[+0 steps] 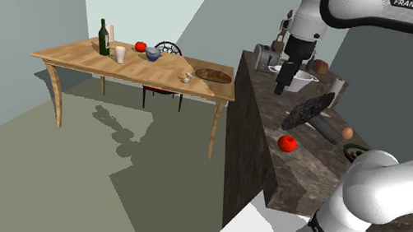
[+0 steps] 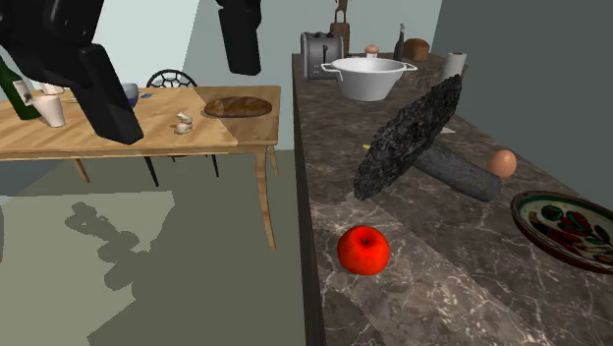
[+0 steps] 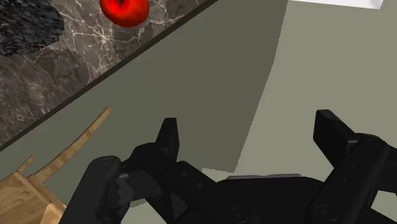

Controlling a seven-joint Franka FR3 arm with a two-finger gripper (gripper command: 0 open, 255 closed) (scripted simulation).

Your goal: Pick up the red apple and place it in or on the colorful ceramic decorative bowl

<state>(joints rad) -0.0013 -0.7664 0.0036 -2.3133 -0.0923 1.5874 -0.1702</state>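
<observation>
The pincer is all black and matte. Its two blocky fingers stand wide apart with nothing between them, and olive-grey floor lies beneath them, just off the counter's edge.

The apple is round, glossy and red, with a dimple at the stem. It rests on the counter close to that edge, below the pincer and well apart from it.

The bowl is shallow, with a pale rim and red and green motifs on a dark glaze. It sits farther from the pincer than the apple does, apart from the apple.

The counter is dark brown marble with fine white veins. Other things on it:
- A black slab, rough and grainy, leans tilted on a smooth grey cylinder.
- A brown egg lies just beside the cylinder.
- A white two-handled colander and a metal toaster stand at the far end.

Beyond the pincer is a light wooden table with curved legs, bearing a brown loaf. The walls are plain grey-green.
</observation>
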